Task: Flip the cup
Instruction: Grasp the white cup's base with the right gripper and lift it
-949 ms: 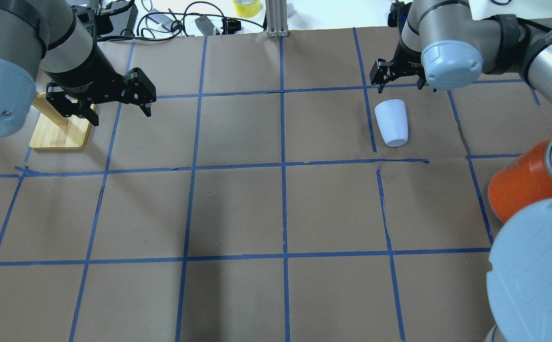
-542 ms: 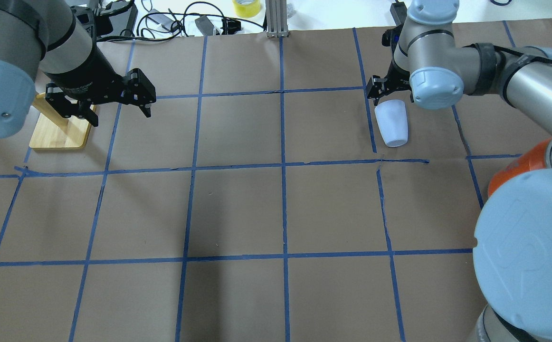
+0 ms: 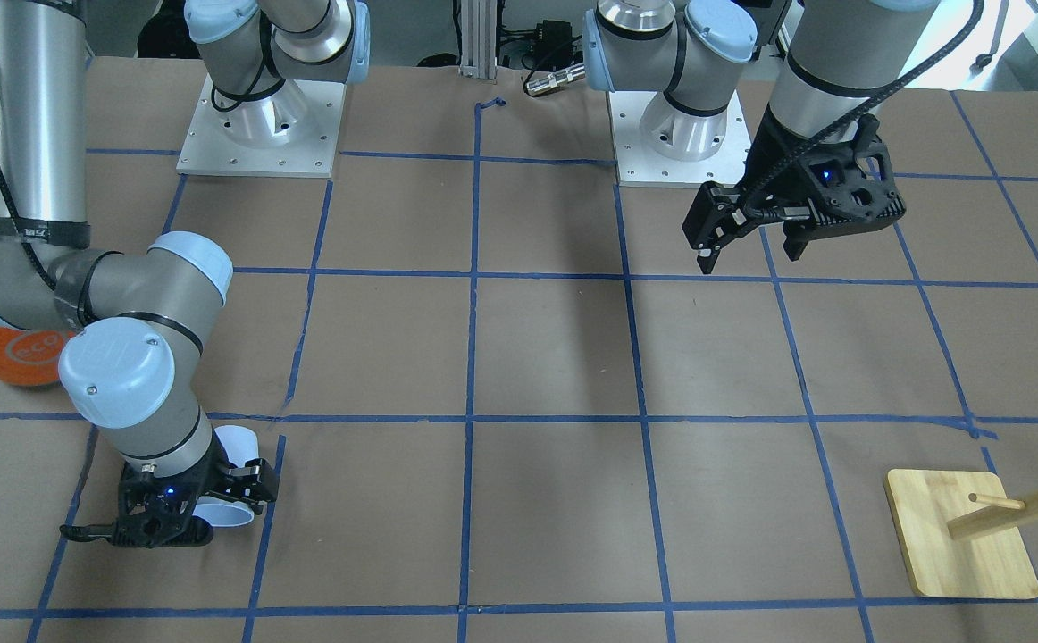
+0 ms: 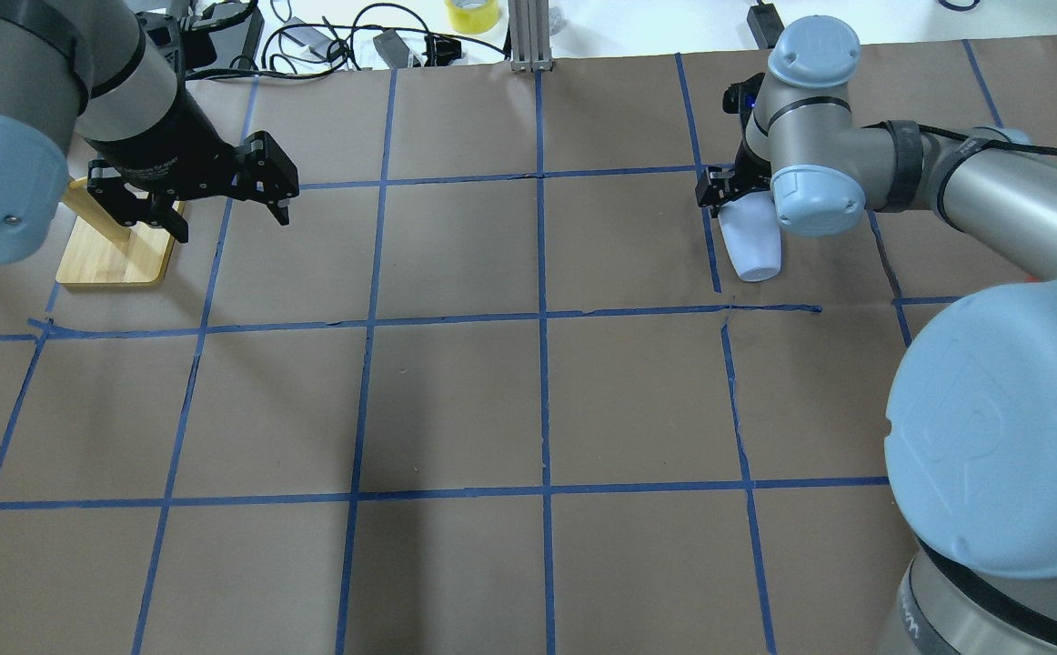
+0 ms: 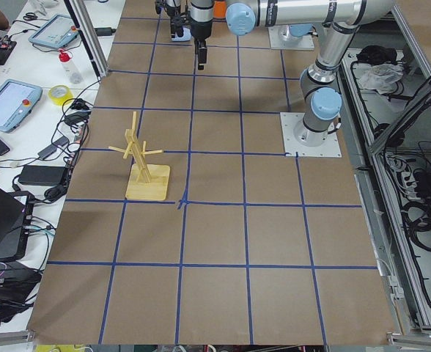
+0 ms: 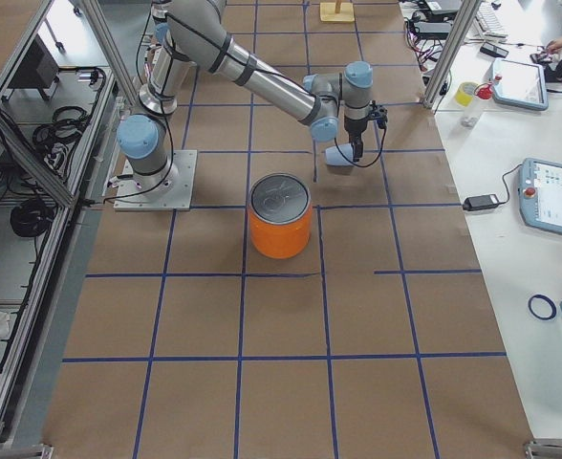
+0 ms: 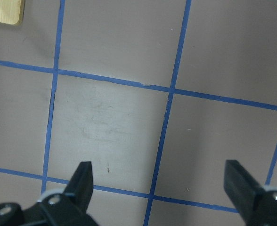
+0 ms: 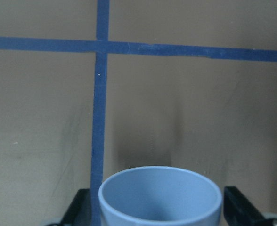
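Observation:
The pale blue-white cup (image 4: pixel 752 247) lies on its side on the brown paper, wide mouth pointing away from the robot's base. It also shows in the front-facing view (image 3: pixel 235 440) and the exterior right view (image 6: pixel 336 155). My right gripper (image 4: pixel 736 202) is open and low at the cup's mouth end. In the right wrist view the cup's rim (image 8: pixel 160 194) sits between the two fingers (image 8: pixel 80 207) with a small gap on each side. My left gripper (image 4: pixel 228 218) is open and empty, hanging above the table (image 3: pixel 749 257), with only paper under it in its wrist view (image 7: pixel 159 188).
A large orange can (image 6: pixel 281 218) with a silver lid stands on the robot's side of the cup, by the right arm (image 3: pixel 10 353). A wooden peg stand (image 4: pixel 115 255) sits beside the left gripper. Cables and a tape roll (image 4: pixel 472 13) lie beyond the far edge.
My right gripper has come down and toward the cup, from above and behind its mouth to straddling its mouth end. The cup and the left arm have not moved.

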You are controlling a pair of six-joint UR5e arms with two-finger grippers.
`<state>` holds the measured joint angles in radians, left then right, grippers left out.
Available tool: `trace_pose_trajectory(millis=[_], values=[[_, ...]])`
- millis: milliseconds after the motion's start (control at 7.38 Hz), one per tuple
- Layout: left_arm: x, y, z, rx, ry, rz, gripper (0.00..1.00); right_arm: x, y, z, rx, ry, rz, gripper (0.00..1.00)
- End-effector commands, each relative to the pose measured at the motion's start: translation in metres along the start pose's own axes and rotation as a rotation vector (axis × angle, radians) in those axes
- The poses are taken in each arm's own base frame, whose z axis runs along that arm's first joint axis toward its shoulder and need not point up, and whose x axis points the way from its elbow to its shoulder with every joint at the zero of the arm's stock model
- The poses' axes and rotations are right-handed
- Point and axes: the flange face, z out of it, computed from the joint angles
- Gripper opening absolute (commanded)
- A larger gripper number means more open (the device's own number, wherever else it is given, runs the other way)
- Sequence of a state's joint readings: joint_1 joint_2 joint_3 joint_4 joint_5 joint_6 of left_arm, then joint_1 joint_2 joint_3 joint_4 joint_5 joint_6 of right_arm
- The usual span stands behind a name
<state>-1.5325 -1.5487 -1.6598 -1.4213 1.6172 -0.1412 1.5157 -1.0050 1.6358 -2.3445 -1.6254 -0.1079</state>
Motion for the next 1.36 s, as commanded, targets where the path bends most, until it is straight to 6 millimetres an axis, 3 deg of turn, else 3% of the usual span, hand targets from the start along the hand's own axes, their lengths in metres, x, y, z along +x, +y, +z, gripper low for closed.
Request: trace_pose_trajectory(millis=[0,542,678,949,1085,1220], values=[[0.000,0.000,0.000,0.000,-0.001,0.000,1.00,0.000,0.001,0.009,-0.011,0.002,-0.015,1.00],[0.000,0.000,0.000,0.000,0.000,0.000,1.00,0.001,0.010,0.015,-0.037,0.033,-0.058,0.97],[0.000,0.000,0.000,0.000,0.000,0.000,1.00,0.000,0.013,0.017,-0.040,0.031,-0.063,0.87],[0.000,0.000,0.000,0.000,-0.001,0.000,1.00,-0.001,0.012,0.013,-0.030,0.015,-0.058,0.30],[0.000,0.000,-0.001,0.002,0.001,0.000,1.00,-0.005,0.008,0.003,-0.006,-0.025,-0.053,0.15],[0.000,-0.001,0.000,0.002,0.001,0.000,1.00,-0.009,0.005,-0.026,0.031,-0.026,-0.058,0.14]])
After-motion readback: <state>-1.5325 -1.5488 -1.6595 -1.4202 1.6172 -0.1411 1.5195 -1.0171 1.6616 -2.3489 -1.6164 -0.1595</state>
